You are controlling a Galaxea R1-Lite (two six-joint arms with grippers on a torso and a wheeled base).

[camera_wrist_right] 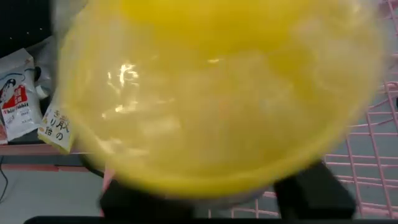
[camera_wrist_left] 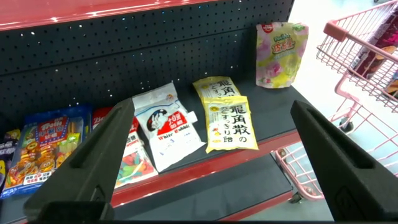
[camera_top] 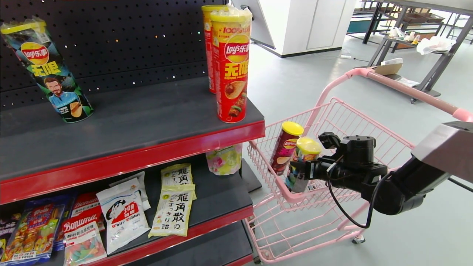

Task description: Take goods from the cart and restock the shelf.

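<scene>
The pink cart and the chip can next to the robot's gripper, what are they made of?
The pink cart looks like metal wire and tube with glossy pink paint: a thin grid of bars with a smooth shine. The chip can in the right gripper is probably printed cardboard, though that is unsure; its yellow lid seems translucent plastic, with light glowing through it.

Black right claw [camera_top: 300,170], looped black cable [camera_top: 345,216]
</scene>
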